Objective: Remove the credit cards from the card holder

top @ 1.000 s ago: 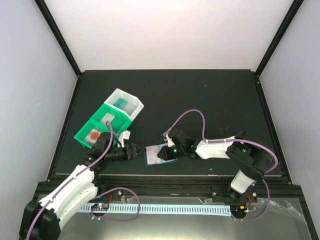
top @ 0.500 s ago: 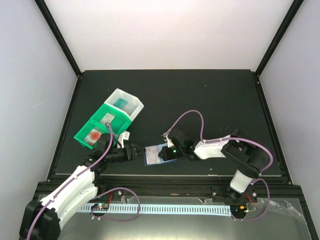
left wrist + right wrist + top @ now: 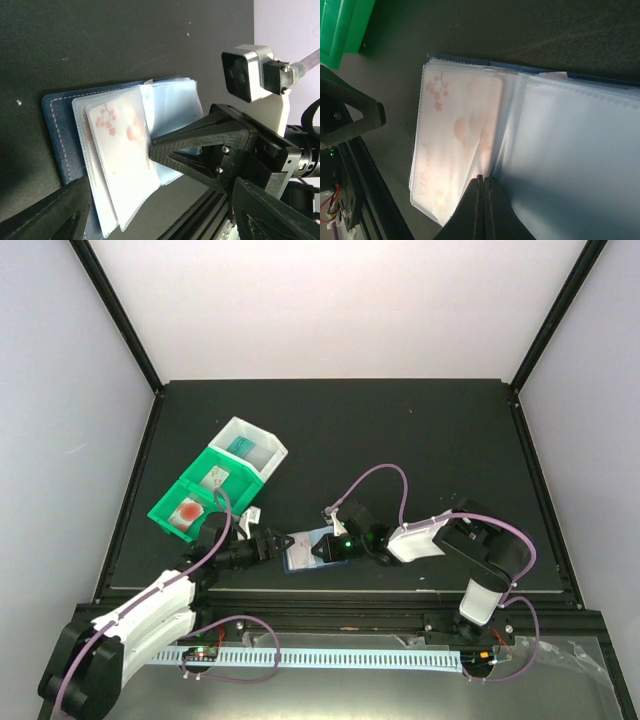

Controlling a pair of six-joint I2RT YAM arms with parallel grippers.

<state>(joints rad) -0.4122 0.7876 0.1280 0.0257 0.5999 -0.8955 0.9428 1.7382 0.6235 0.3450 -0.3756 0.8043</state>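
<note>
right fingers [image 3: 475,210] on card holder [image 3: 56,125], left fingers [image 3: 55,217] just beside, far side open

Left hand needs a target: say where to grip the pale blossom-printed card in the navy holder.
Its outer edge, from the left hand's side: the pale blossom-printed card's sleeve fans free there, and the right hand blocks the fold side.

Top camera looks down from behind; both wrist cameras closely face the card holder [image 3: 54,135].
</note>
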